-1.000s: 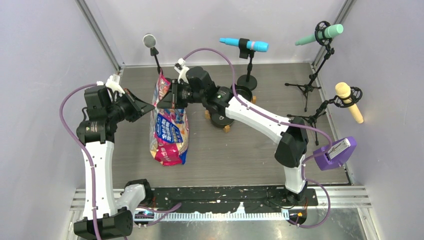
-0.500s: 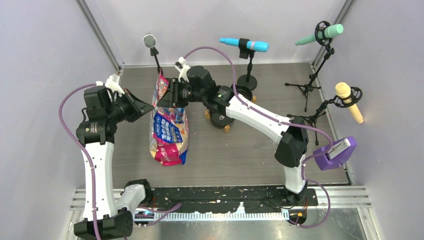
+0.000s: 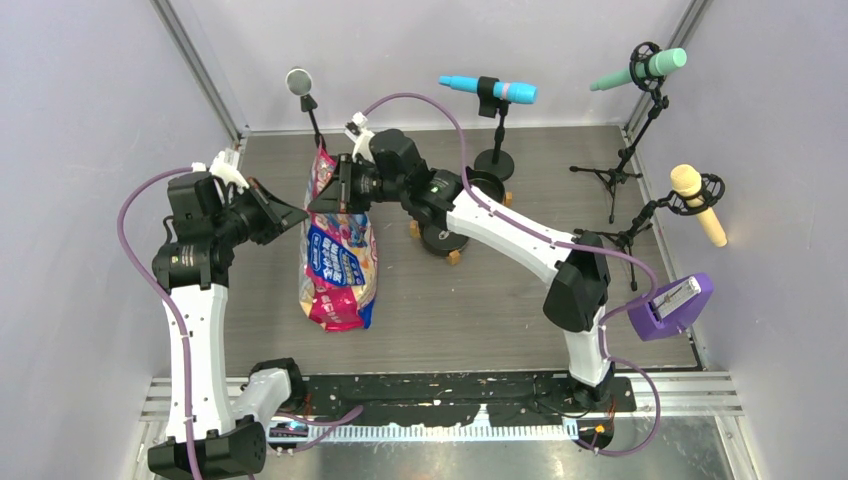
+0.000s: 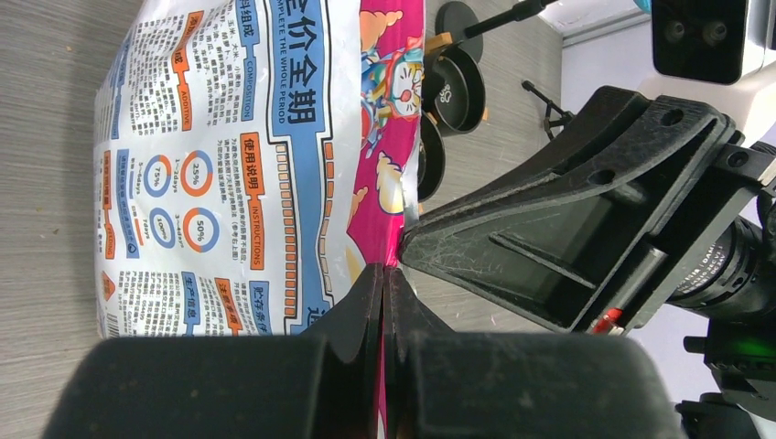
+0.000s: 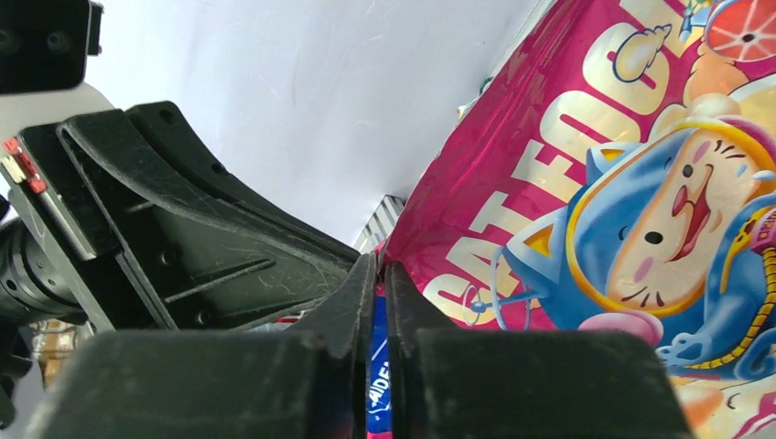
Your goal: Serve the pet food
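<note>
The pet food itself is hidden inside a glossy pink-and-blue bag that stands upright on the table. My left gripper comes in from the left and is shut on the bag's pink upper edge; the left wrist view shows that gripper with its jaws pressed together on the foil. My right gripper comes in from the right at the same height. Its narrow jaws pinch the bag's edge beside the pink front panel, with a blue strip of foil between them. The two grippers face each other, nearly touching.
Two small black bowls with tan feet sit just right of the bag, under my right arm. Several microphones on stands line the back and right. A purple device sits at the right edge.
My right wrist has shifted slightly left and back along the bag's top. The bag and my left arm have stayed where they were.
</note>
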